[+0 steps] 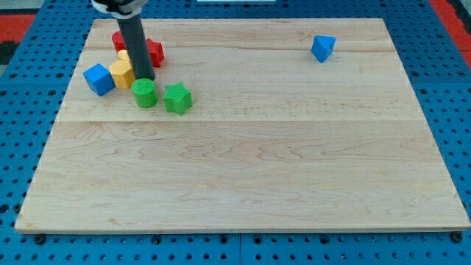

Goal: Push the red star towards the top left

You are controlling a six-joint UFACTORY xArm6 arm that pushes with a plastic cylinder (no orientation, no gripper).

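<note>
My rod point(135, 40) hides a good part of the cluster at the far left of the wooden board point(243, 162). It crosses in front of the red star point(153, 51), so only the star's right points show; its full outline is hard to make out. A second red piece point(118, 38) peeks out on the left of the rod, its shape unclear. The yellow block point(121, 72) is also partly covered, and I cannot tell its shape. My tip point(144, 78) sits just beyond the green cylinder point(145, 94), seemingly touching its far edge, with the red star just behind it. It is a plain rod with nothing to spread or pinch. A green star point(177, 98) lies just right of the cylinder, a blue cube point(98, 79) just left of the yellow block, and a blue block point(323, 48) stands well apart at the far right.
</note>
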